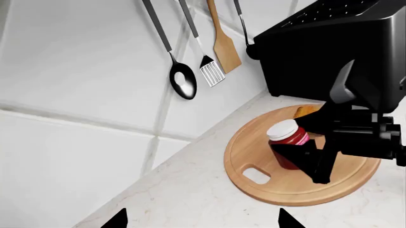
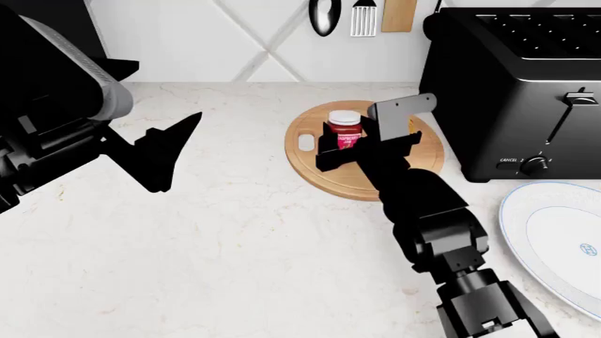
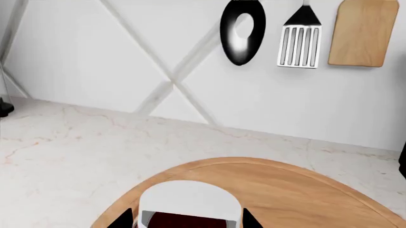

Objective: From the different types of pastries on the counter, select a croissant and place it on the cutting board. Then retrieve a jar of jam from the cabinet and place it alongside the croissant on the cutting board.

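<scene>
The jar of jam (image 2: pixel 345 129), red with a white lid, stands upright on the round light-wood cutting board (image 2: pixel 324 176). My right gripper (image 2: pixel 345 146) is shut on the jar, one finger on each side, as the right wrist view (image 3: pixel 187 221) and the left wrist view (image 1: pixel 293 153) both show. The golden-brown croissant (image 1: pixel 305 111) lies on the board behind the jar, mostly hidden by the right arm. My left gripper (image 2: pixel 174 151) is open and empty, held over the white marble counter (image 2: pixel 235 246) to the left of the board; its fingertips (image 1: pixel 116 221) show above bare counter.
A black toaster (image 2: pixel 511 84) stands right of the board against the wall. A blue-rimmed white plate (image 2: pixel 554 239) lies at the front right. A ladle (image 3: pixel 242 31), a slotted turner (image 3: pixel 299 40) and a wooden spatula (image 3: pixel 362 33) hang on the tiled wall behind.
</scene>
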You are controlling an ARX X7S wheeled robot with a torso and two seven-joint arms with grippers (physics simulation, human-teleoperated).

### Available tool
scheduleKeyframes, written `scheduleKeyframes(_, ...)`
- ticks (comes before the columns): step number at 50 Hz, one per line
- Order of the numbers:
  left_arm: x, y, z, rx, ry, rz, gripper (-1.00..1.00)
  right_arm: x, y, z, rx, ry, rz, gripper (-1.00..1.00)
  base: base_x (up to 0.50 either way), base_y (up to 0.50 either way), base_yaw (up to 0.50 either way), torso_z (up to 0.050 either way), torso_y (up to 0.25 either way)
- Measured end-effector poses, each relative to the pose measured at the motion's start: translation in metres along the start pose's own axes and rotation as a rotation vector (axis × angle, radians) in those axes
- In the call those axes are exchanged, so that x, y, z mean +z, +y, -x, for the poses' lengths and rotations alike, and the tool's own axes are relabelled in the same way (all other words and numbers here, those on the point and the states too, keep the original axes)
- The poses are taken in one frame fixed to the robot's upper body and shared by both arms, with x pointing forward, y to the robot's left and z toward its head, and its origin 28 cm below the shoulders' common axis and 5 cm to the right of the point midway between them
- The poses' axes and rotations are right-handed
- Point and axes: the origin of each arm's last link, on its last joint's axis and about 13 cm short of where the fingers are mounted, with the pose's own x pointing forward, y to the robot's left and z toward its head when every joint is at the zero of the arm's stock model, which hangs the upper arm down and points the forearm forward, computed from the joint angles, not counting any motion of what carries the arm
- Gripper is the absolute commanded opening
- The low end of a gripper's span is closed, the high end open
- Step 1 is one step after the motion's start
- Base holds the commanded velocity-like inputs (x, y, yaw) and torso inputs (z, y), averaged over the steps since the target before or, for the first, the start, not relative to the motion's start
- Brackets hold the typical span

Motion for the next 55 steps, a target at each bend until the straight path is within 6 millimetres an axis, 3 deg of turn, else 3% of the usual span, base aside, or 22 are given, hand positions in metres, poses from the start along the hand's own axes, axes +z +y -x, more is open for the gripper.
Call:
scheduleKeyframes(20, 0.0, 0.0, 0.001, 0.001, -0.007, 0.005, 1.0, 0.001, 0.0, 0.0, 0.001, 0.007, 0.008, -1.0, 0.0, 0.0, 0.0, 0.0, 0.0)
scheduleKeyframes(21, 0.0, 0.0, 0.001, 0.001, -0.008, 0.005, 1.0, 0.001, 0.0, 0.0, 0.002, 0.007, 0.008, 1.0, 0.0, 0.0, 0.0, 0.0, 0.0)
scheduleKeyframes(41, 0.002, 0.001, 0.001, -0.002, -0.015, 0.005, 1.0, 0.006, -0.002, 0.001, 0.007, -0.01, 0.019, 1.0, 0.0, 0.0, 0.0, 0.0, 0.0)
scheduleKeyframes(55, 0.003, 0.001, 0.001, -0.007, -0.017, 0.004, 1.0, 0.027, -0.007, 0.006, 0.002, -0.078, -0.011, 1.0, 0.0, 0.0, 0.0, 0.0, 0.0)
